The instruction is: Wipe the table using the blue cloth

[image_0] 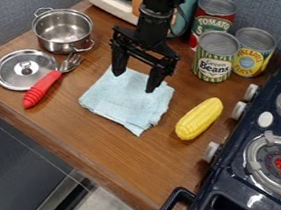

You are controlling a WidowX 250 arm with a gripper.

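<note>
The black gripper (132, 81) hangs from the top of the view over the upper part of the light blue cloth (127, 102). Its two fingers stand apart, open, with nothing visibly held between them. The cloth lies mostly flat on the wooden table (96, 142), with a few folds and a corner pointing to the front edge. Whether the fingertips touch the cloth I cannot tell.
Left of the cloth are a steel pot (61, 38), its lid (24, 69) and a red-handled fork (41, 90). To the right lie a yellow corn cob (199, 119) and the dark stove (262, 180). Several cans, including a green beans can (214, 63), stand behind.
</note>
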